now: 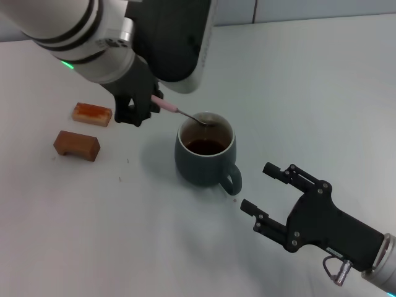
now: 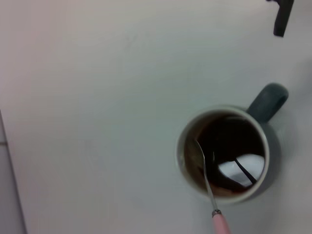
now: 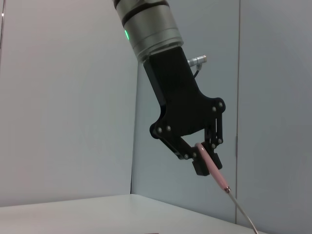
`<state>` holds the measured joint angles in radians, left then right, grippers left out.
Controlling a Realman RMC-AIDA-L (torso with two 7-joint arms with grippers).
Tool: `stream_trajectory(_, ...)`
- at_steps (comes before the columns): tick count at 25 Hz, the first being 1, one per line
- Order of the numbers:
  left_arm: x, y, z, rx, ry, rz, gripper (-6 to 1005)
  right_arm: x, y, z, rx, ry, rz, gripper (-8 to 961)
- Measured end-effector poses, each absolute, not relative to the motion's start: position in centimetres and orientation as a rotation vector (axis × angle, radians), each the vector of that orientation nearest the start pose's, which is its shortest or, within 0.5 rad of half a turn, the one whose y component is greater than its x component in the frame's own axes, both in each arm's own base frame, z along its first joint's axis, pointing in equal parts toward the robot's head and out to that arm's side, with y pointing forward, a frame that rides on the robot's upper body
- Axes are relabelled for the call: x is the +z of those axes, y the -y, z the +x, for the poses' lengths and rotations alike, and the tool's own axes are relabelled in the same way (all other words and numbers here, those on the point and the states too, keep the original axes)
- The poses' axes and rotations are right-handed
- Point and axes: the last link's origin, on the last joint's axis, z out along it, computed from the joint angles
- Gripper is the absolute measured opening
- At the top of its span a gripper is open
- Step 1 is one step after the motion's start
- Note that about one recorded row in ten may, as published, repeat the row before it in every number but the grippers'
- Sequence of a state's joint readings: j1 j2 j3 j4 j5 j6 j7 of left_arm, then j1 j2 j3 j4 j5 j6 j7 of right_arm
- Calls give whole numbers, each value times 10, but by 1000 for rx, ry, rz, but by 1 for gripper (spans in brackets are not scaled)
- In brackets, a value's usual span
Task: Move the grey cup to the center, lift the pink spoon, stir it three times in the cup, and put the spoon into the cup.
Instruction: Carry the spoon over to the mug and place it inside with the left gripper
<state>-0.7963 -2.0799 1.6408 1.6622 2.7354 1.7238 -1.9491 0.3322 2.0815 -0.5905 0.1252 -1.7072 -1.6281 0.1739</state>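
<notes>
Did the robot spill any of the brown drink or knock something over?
No, nothing stands out. The cup stands upright with the drink inside and no puddle shows on the table. The left gripper holds the spoon, its bowl over the cup. The right gripper waits open beside the cup.

My left arm [image 1: 80,37]: showing a silver-grey round casing with black bands and a glowing green light ring. My left gripper [image 3: 204,156]: wearing matte black angular plates, dotted with small silver screws at the linkages; a metal plug and thin cable are sticking out beside the wrist. My right gripper [image 1: 267,197]: showing black linkage fingers [image 1: 255,210], screws, silver connector, pale grey wrist cuff.
</notes>
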Motion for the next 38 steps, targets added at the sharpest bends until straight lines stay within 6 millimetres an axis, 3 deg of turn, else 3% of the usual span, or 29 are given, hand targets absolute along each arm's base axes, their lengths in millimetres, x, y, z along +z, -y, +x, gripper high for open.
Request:
stream_trajectory(11, -4, -327, -65, 921, -686, -2709, 127, -83, -199, 290, 990, -199, -2320, 707)
stream_trajectory(26, 0, -336, -59, 894, -670, -2646, 127, -84, -198, 291, 984, -205, -2326, 707)
stream_trajectory(38, -8, -320, -60, 919, -707, -2679, 126, -84, -196, 291, 991, -208, -2323, 708)
